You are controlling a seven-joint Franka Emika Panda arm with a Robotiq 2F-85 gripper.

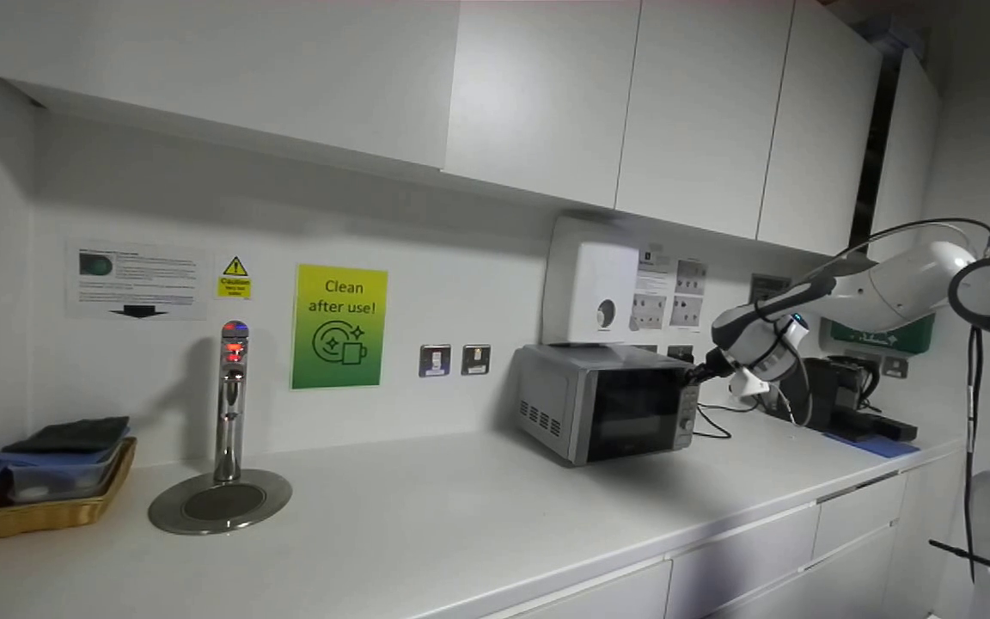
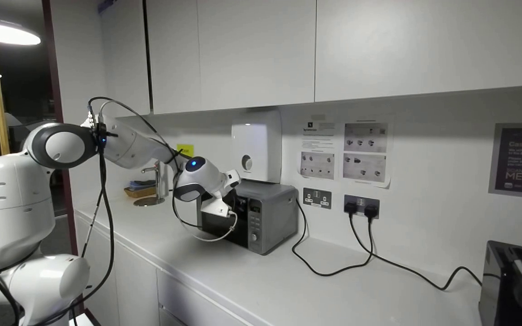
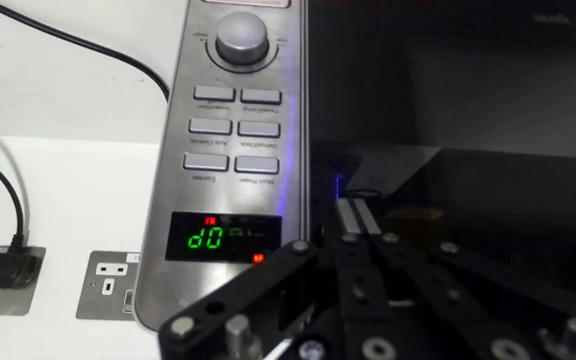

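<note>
A silver microwave with a black glass door stands on the counter in both exterior views [image 1: 552,400] [image 2: 280,219]. In the wrist view, whose picture stands upside down, its control panel [image 3: 228,196] shows a round knob [image 3: 242,39], several buttons and a lit display [image 3: 225,237]. My gripper [image 3: 358,215] is shut, its two pale fingertips side by side with a thin dark gap and nothing visible between them. The fingertips are in front of the door, beside the panel's edge; I cannot tell whether they touch it. In an exterior view, the gripper [image 1: 701,373] is at the door's upper panel-side corner.
A white dispenser [image 1: 577,284] hangs behind the microwave, under wall cabinets [image 1: 538,86]. A metal tap [image 1: 229,430] and wicker basket [image 1: 57,516] stand on the counter [image 1: 392,516]. Black cables [image 2: 324,274] run from wall sockets [image 2: 361,203]. A dark appliance [image 2: 519,290] stands farther along.
</note>
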